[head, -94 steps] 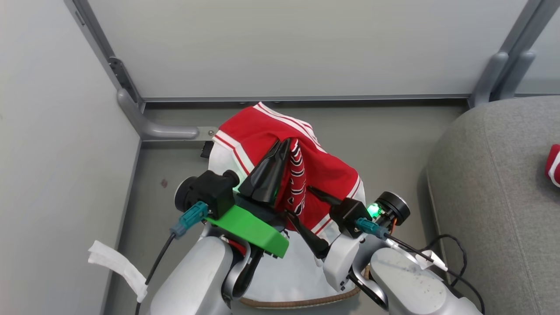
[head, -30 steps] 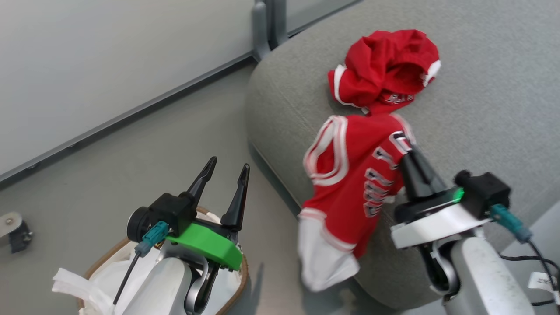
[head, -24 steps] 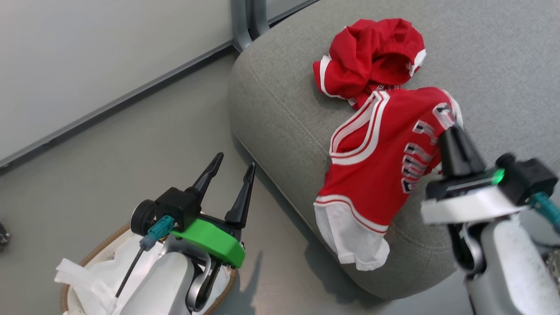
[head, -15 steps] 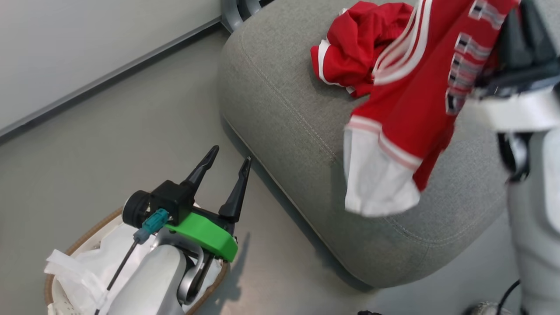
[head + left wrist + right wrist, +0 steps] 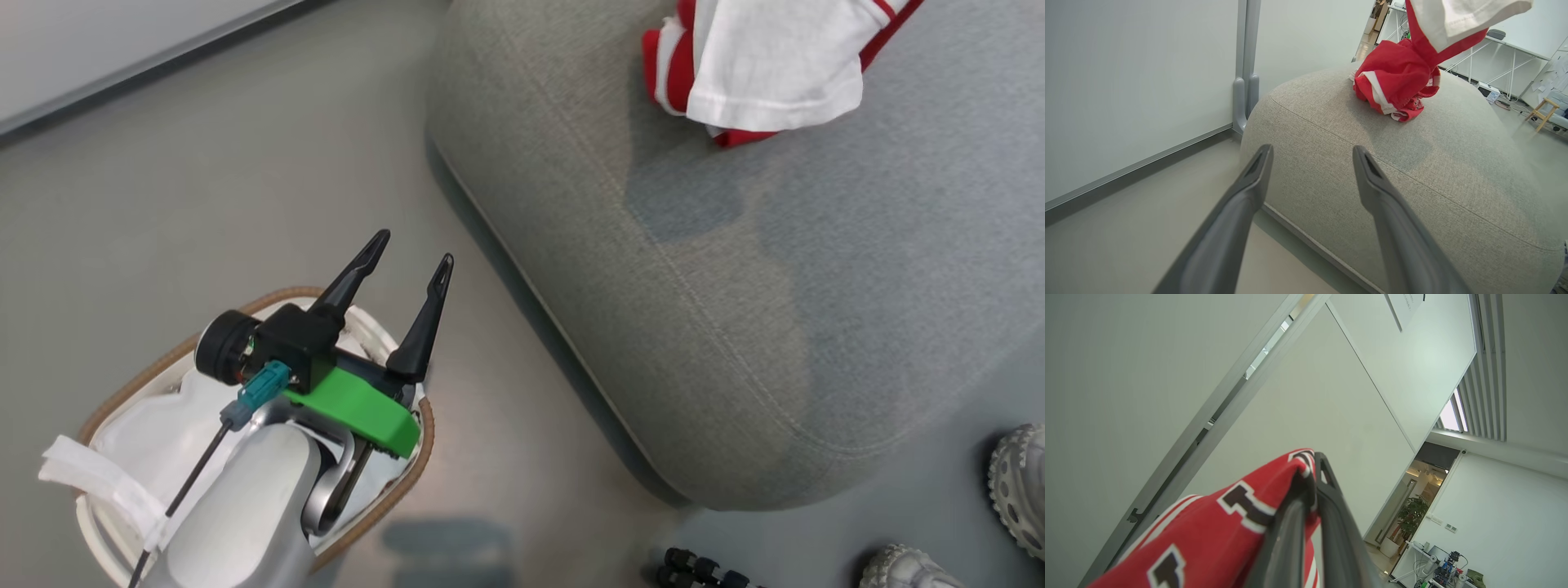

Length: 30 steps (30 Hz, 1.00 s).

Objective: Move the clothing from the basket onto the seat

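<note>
The jersey [image 5: 1208, 539] hangs pinched in the right gripper [image 5: 1311, 473], whose fingers are closed on it, against a wall [image 5: 1126, 375] in the right wrist view. The head view has its white sleeve [image 5: 775, 65] hanging over the red piece [image 5: 1392, 81], which lies toward the far edge of the seat [image 5: 816, 310]. The left gripper [image 5: 414, 249], spread and empty, is over the basket [image 5: 245, 304] beside the seat. Grey treaded shapes [image 5: 1016, 490] at the head view's corner are cut off.

The jersey [image 5: 775, 65] has left the basket [image 5: 277, 292] and hangs high over the seat [image 5: 735, 286]. The left gripper [image 5: 411, 260] has let go.
</note>
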### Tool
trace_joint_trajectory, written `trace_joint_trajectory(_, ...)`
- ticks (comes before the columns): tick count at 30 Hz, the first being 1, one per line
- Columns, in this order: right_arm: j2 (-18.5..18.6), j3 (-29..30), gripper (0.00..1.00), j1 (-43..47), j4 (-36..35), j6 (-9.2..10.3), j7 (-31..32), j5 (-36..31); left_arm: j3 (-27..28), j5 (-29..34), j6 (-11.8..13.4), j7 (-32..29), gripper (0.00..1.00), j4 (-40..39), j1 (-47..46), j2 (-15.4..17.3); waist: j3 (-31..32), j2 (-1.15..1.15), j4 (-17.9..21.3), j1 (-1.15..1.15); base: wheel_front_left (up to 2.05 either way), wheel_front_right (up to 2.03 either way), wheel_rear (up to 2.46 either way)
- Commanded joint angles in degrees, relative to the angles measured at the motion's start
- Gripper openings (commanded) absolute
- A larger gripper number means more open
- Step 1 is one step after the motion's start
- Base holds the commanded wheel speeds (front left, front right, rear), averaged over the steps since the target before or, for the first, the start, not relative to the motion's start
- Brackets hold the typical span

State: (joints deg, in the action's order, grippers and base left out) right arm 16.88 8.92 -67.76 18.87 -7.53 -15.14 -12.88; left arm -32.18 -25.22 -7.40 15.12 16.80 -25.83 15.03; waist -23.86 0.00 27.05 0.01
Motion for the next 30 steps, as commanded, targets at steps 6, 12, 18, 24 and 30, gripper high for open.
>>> trace_joint_trajectory(6, -2.2, 6.6, 0.0, 4.5, 8.7, 0.08, 0.0, -3.8, -2.2, -0.9, -0.1, 0.0, 1.0, -1.3, -4.2, 1.5, -7.8, 0.0, -6.5, -0.01, 0.0, 0.0, 0.0)
trace_joint_trajectory(12, -7.2, 13.3, 0.0, 13.4, 14.1, 0.08, -0.1, -6.1, -3.5, -1.3, -0.1, 0.0, 1.0, -1.6, -5.8, 2.5, -10.9, 0.0, -8.1, -0.01, 0.0, 0.0, 0.0)
trace_joint_trajectory(18, -10.8, 19.3, 0.0, 20.4, 14.4, 0.08, -0.1, -5.8, -3.6, -1.7, -0.1, 0.0, 1.0, -1.1, -5.7, 3.0, -11.2, 0.0, -8.0, -0.01, 0.0, 0.0, 0.0)
trace_joint_trajectory(24, -12.6, 21.1, 1.0, 25.3, 11.9, 0.08, -0.1, -4.5, -3.4, -1.8, -0.1, 0.0, 1.0, -0.3, -4.3, 2.3, -8.5, 0.0, -7.0, -0.01, 0.0, 0.0, 0.0)
trace_joint_trajectory(30, -13.3, 19.5, 1.0, 31.1, 8.6, 0.08, -0.1, -1.9, -2.3, -1.8, -0.1, 0.0, 1.0, 0.5, -1.8, 0.4, -3.3, 0.0, -5.6, -0.01, 0.0, 0.0, 0.0)
